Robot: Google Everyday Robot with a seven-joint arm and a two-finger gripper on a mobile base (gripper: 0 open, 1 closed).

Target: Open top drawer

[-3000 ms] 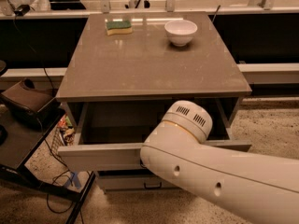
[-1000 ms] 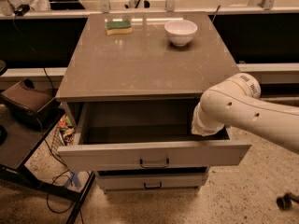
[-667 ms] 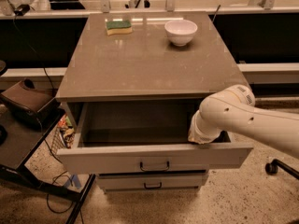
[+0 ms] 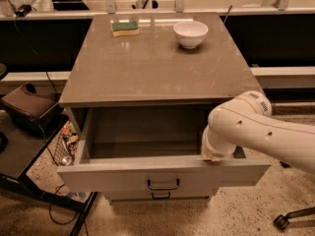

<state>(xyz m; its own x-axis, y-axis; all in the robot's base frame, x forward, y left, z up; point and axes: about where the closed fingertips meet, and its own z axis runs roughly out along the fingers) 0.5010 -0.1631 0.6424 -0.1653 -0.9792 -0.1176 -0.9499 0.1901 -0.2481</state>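
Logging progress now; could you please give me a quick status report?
Gripper hidden under arm wrist, at the drawer's right front corner. Top drawer pulled open. Bowl and sponge on tabletop, out of the way.

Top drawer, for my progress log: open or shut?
Open: top drawer pulled out, its box exposed. Gripper hidden behind the arm at its front right.

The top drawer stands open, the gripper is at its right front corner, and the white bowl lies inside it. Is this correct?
No. In the camera view the white bowl sits on the cabinet top, not inside. The top drawer does stand open, with the gripper at its right front corner.
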